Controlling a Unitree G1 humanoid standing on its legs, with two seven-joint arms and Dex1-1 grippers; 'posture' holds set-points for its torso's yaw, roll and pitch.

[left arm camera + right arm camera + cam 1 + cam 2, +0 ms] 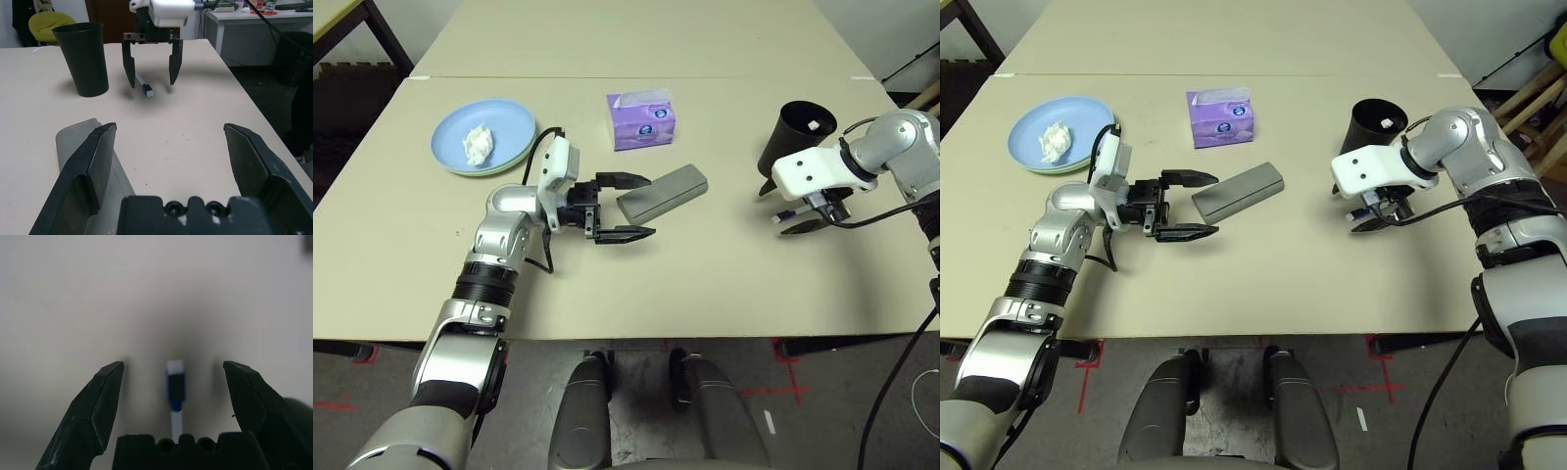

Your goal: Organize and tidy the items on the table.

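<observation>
A grey glasses case (663,193) lies mid-table. My left gripper (648,206) is open just beside its near end, one finger (93,161) over the case's edge, nothing held. At the right stands the black cup (800,132) with something white inside it. In front of the cup my right gripper (781,209) points down, open, straddling a white pen with a blue band (175,387) that lies on the table (705,284). A light blue plate (484,137) stacked on a pale green one holds the white tissue wad (478,145) at far left. The sunglasses are out of view.
A purple tissue box (641,119) stands behind the case, between the plates and the cup. A second table adjoins the far edge (636,39). The wrist view shows a dark chair and the table's side edge (254,98).
</observation>
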